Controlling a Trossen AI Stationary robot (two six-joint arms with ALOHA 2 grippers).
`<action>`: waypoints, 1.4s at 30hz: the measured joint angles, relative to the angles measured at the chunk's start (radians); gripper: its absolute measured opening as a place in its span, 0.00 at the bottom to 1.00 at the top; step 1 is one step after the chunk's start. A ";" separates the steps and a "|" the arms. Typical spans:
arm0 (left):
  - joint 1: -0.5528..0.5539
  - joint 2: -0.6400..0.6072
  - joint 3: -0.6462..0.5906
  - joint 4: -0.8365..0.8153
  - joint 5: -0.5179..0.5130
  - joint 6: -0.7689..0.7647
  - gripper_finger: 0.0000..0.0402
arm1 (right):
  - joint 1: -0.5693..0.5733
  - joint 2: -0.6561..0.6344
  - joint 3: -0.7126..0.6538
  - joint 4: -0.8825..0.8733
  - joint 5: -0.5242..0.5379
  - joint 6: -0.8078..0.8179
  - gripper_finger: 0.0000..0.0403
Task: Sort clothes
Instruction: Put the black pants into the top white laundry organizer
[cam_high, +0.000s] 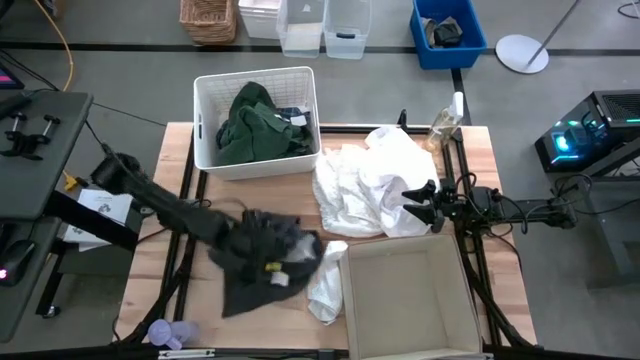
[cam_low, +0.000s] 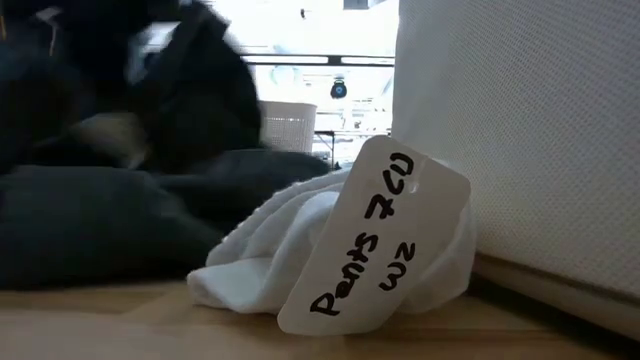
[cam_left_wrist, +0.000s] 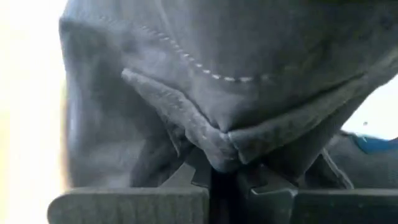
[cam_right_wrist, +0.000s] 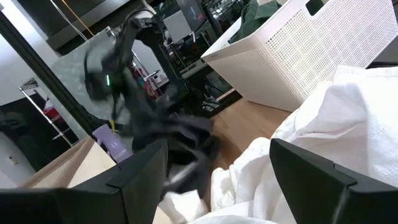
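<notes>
My left gripper (cam_high: 252, 232) is shut on a dark grey garment (cam_high: 262, 262) near the table's front left; the cloth fills the left wrist view (cam_left_wrist: 224, 74) and shows in the low view (cam_low: 110, 220). A white piece (cam_high: 328, 285) with a paper tag (cam_low: 375, 240) lies on the table against the beige box (cam_high: 408, 300). A pile of white clothes (cam_high: 368, 185) lies mid-table. My right gripper (cam_high: 412, 200) is open at that pile's right edge. Dark green pieces (cam_high: 252, 125) lie in the white basket (cam_high: 205, 135). My left gripper pinches a bunched fold of the dark grey garment (cam_left_wrist: 227, 152) between its two fingers, with a stitched seam running just above. The cloth is gathered in several layers at the fingers. The rest of the garment drapes down onto the table (cam_high: 250, 290).
The white slotted basket stands at the table's far left. The beige box takes the near right corner. A spray bottle (cam_high: 447, 120) stands at the far right. A small purple thing (cam_high: 170, 333) lies at the near left edge.
</notes>
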 joint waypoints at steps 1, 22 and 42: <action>0.030 -0.034 0.031 -0.009 -0.018 0.026 0.01 | 0.000 0.001 0.000 0.000 0.000 0.000 0.69; 0.555 -0.245 0.874 0.598 -0.326 1.171 0.00 | 0.000 0.001 0.000 0.000 0.000 0.000 0.69; 1.000 -0.059 0.473 0.160 -0.281 0.686 0.00 | 0.000 0.001 0.000 0.000 0.000 0.000 0.69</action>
